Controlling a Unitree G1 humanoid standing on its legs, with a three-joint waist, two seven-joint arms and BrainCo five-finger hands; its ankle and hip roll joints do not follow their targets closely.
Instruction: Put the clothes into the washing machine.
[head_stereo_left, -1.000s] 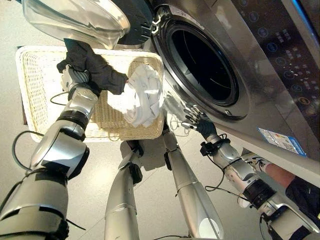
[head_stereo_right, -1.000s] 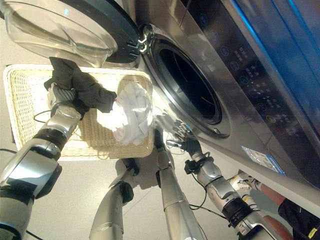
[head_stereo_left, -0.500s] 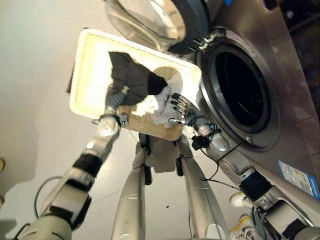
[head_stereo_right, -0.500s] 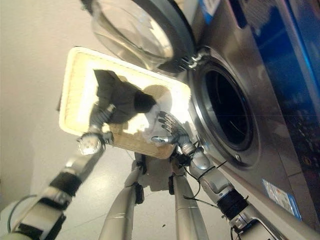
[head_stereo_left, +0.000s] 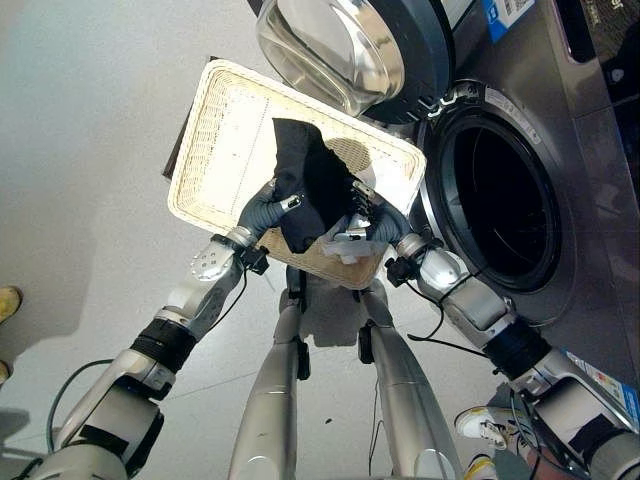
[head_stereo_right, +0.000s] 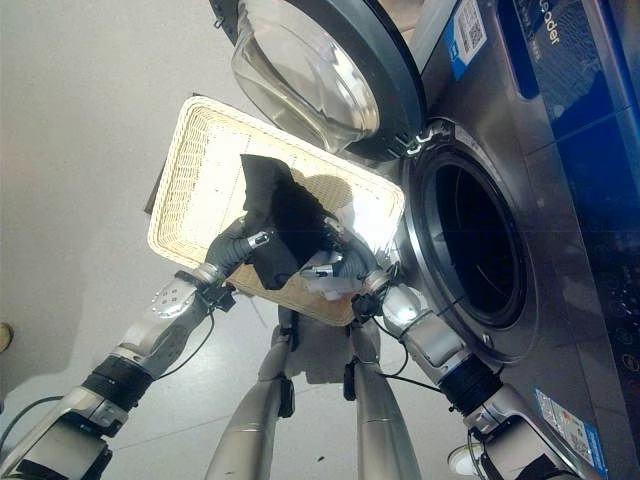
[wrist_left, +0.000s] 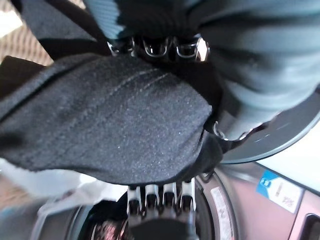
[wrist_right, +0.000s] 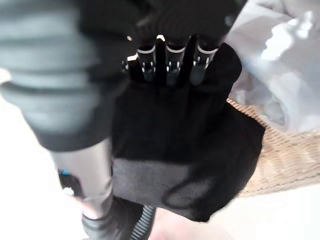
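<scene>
Washing machine: grey front-loader on the right of the eye views, dark drum opening facing the robot. Its round door (glass bowl in a dark frame) stands swung fully open, hinged at the drum's left edge and hanging above the far end of the basket.

Wicker basket: pale, rectangular, just beside the machine, its near right corner close to the drum rim. The far half of its woven bottom is bare.

Black garment: held up over the near right part of the basket, between the 2 hands, draped and bunched; it is outside the drum. In the left wrist view it shows as dark speckled cloth with faint stitched lines.

White clothes: a crumpled heap lying in the basket's near right corner, below the black garment and partly hidden by it; the right wrist view shows the pale folds on the wicker past the dark cloth.

Left hand: reaches up from the lower left to the black garment's left side. Its own wrist view shows the fingers curled over the cloth's upper edge, gripping it.

Right hand: reaches in from the right to the garment's right side. Its wrist view shows the fingers against the black cloth, still spread (thumb not clearly seen), so the hand does not yet have hold of it.
</scene>
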